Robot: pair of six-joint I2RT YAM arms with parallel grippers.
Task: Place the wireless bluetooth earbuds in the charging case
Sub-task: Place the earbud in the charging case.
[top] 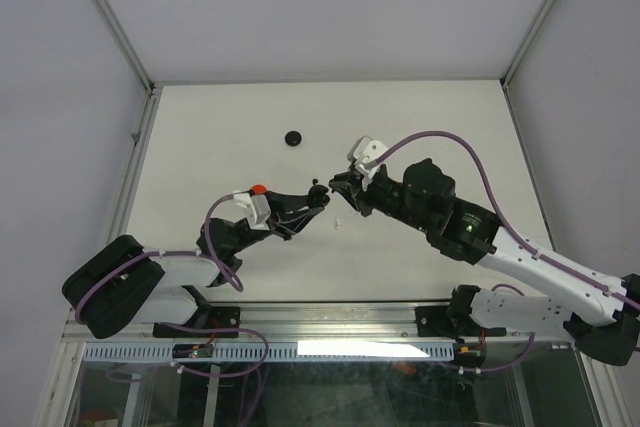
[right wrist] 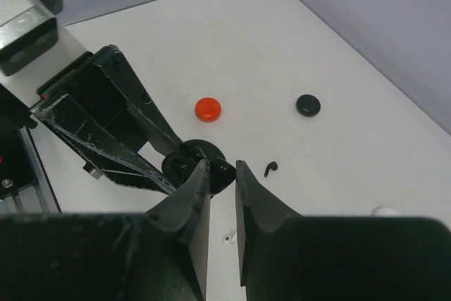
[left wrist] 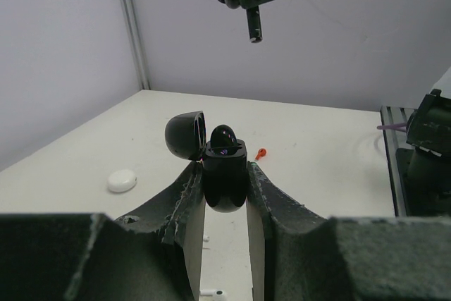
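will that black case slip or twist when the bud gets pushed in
Probably stiff: the case looks like hard glossy plastic. Its rounded body is pinched between the fingers of the left gripper, so a push from the bud above could tip or slide it. The open lid hangs off one side and may swing.

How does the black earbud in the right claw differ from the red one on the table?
Colour aside, the black earbud is pinched in the right claw, stem down, above the open charging case; the red earbud lies loose on the table beyond that case. Both are small, stemmed buds.
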